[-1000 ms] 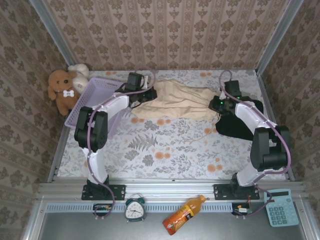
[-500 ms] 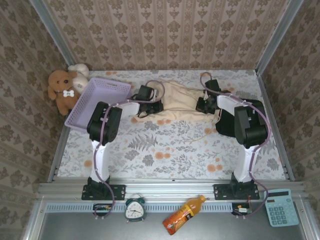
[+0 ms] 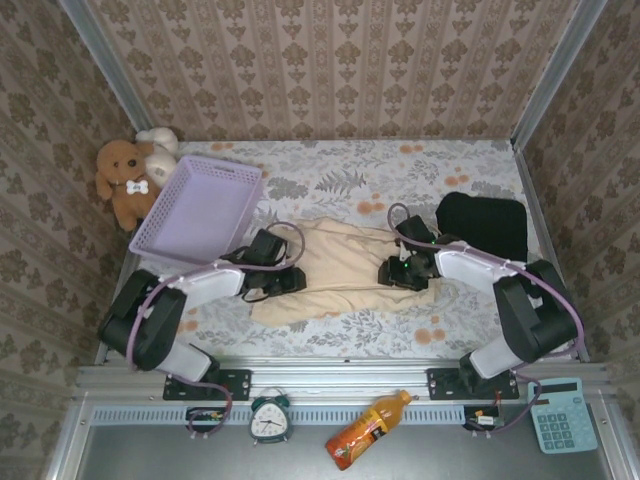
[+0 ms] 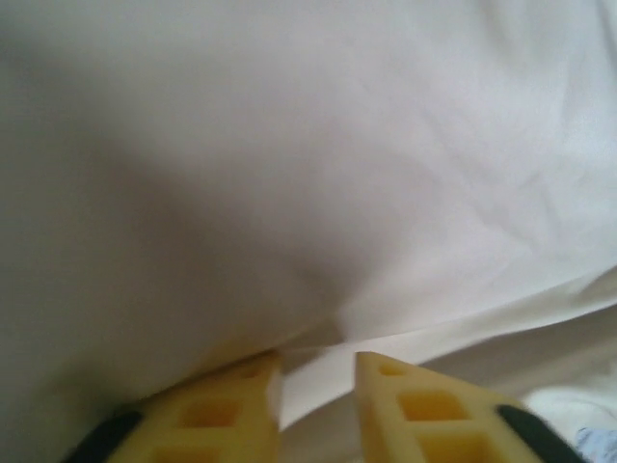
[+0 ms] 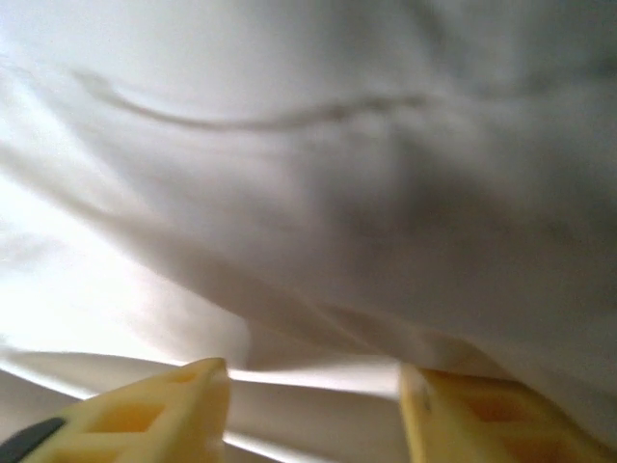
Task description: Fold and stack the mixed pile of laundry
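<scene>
The cream-beige garment [image 3: 338,262] lies spread on the floral table [image 3: 330,190] between my two lowered arms. At its left edge, my left gripper [image 3: 296,281] is partly open and opening at a fold; in the left wrist view the yellow fingertips [image 4: 260,381] stand a little apart with a strip of cream cloth [image 4: 308,193] between them. My right gripper [image 3: 386,272] sits at the garment's right edge. Its jaws [image 5: 313,371] stand wide apart and open, with cream cloth [image 5: 318,174] draped over and past them. The black garment [image 3: 482,225] lies in a heap at the back right, apart from both grippers.
A lavender mesh basket [image 3: 200,205] stands at the back left, with brown and white teddy bears [image 3: 128,178] beside it. On the near ledge are an alarm clock [image 3: 269,419], an orange bottle [image 3: 366,430] and a calculator [image 3: 562,414]. Patterned walls enclose the table.
Both arms swung from the back of the table toward the near edge, dragging the cream garment forward and off the black one. The black garment stayed at the back right.
</scene>
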